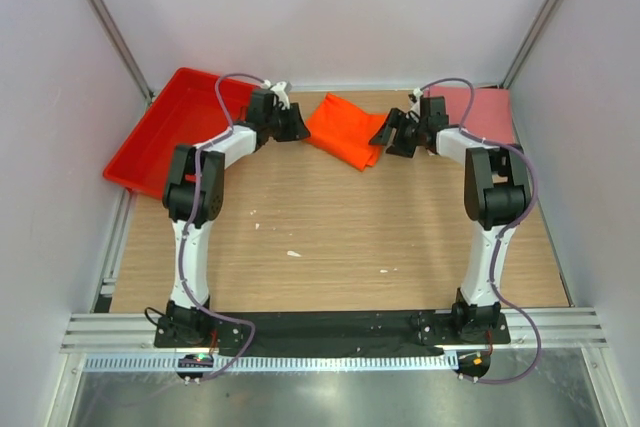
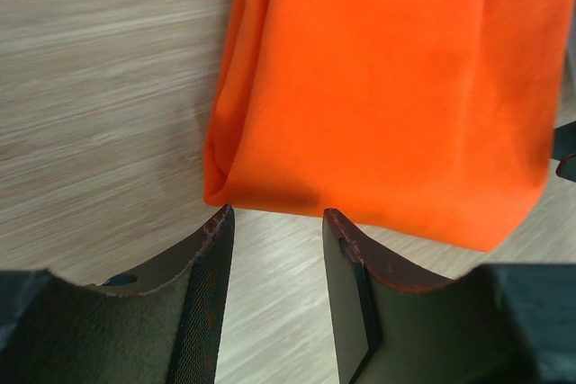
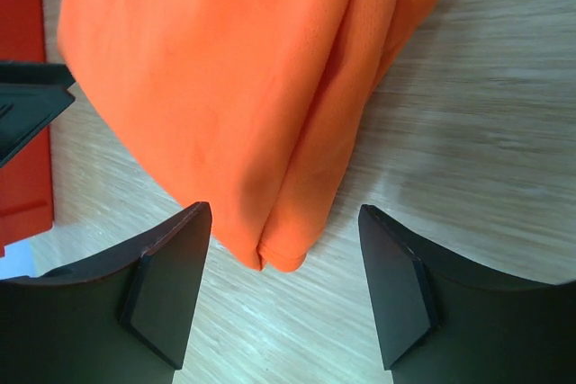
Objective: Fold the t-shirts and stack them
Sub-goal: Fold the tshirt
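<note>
The orange t-shirt (image 1: 345, 130) lies folded at the far middle of the wooden table, between my two grippers. My left gripper (image 1: 297, 127) is open and empty just left of it; in the left wrist view the shirt (image 2: 387, 87) lies just beyond my fingertips (image 2: 219, 222). My right gripper (image 1: 386, 137) is open and empty just right of it; in the right wrist view a folded corner of the shirt (image 3: 234, 87) lies between and beyond my fingertips (image 3: 193, 222). The pink t-shirt (image 1: 480, 112) lies flat at the far right, partly under my right arm.
A red plastic tray (image 1: 165, 137) sits at the far left, overhanging the table's left edge; it also shows in the right wrist view (image 3: 22, 105). White walls and metal posts close in the table. Small white specks (image 1: 293, 253) lie on the wood.
</note>
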You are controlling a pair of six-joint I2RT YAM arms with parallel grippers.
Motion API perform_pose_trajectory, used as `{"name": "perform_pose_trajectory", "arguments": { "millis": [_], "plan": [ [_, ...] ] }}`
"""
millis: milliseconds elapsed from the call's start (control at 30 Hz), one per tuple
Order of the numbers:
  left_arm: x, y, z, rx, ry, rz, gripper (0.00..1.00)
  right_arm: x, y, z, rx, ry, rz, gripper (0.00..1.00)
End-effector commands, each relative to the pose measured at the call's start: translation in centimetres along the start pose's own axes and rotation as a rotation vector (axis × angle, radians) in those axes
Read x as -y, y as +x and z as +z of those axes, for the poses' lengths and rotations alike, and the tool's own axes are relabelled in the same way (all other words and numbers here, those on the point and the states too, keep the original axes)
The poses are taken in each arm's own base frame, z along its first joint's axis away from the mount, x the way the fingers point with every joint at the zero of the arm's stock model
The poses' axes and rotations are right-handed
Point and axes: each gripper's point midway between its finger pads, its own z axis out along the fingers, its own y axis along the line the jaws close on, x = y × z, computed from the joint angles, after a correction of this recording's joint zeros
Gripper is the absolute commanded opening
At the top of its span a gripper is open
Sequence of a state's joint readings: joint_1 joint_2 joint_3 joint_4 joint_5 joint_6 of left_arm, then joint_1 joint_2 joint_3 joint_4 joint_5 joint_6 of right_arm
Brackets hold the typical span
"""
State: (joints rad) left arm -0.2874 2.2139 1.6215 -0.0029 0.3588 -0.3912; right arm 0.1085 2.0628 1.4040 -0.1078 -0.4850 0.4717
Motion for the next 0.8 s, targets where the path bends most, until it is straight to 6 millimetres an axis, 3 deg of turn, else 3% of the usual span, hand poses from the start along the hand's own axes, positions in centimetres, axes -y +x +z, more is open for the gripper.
{"name": "perform_pose_trajectory", "arguments": {
  "millis": [0, 167, 367, 467, 567, 667, 767],
  "plan": [
    [-0.1, -1.0, 0.7, 0.008, 0.014, 0.052, 0.46, -0.4, 0.5, 1.0, -0.003, -0.068, -0.039, 0.72],
    [-0.1, 0.0, 2.3, -0.023, 0.066, 0.081, 0.45, -0.2, 1.9, 1.6, -0.043, -0.102, -0.026, 0.7],
    [0.2, -0.3, 3.0, -0.016, 0.103, 0.098, 0.42, -0.5, 2.4, 1.9, -0.038, -0.157, -0.041, 0.53],
    [0.5, -0.3, 2.9, -0.017, 0.12, 0.101, 0.3, -0.4, 2.8, 1.9, -0.044, -0.161, -0.045, 0.43],
    [0.6, -0.2, 2.9, -0.021, 0.129, 0.096, 0.03, -0.4, 2.9, 1.7, -0.051, -0.175, -0.035, 0.31],
    [0.1, 0.5, 2.2, -0.055, 0.076, 0.05, 0.0, -1.2, 2.9, 0.9, -0.049, -0.199, -0.041, 0.25],
    [-0.9, 2.2, 0.7, -0.114, -0.012, -0.021, 0.0, -0.6, 2.6, -0.2, -0.045, -0.142, -0.027, 0.26]
  ]
}}
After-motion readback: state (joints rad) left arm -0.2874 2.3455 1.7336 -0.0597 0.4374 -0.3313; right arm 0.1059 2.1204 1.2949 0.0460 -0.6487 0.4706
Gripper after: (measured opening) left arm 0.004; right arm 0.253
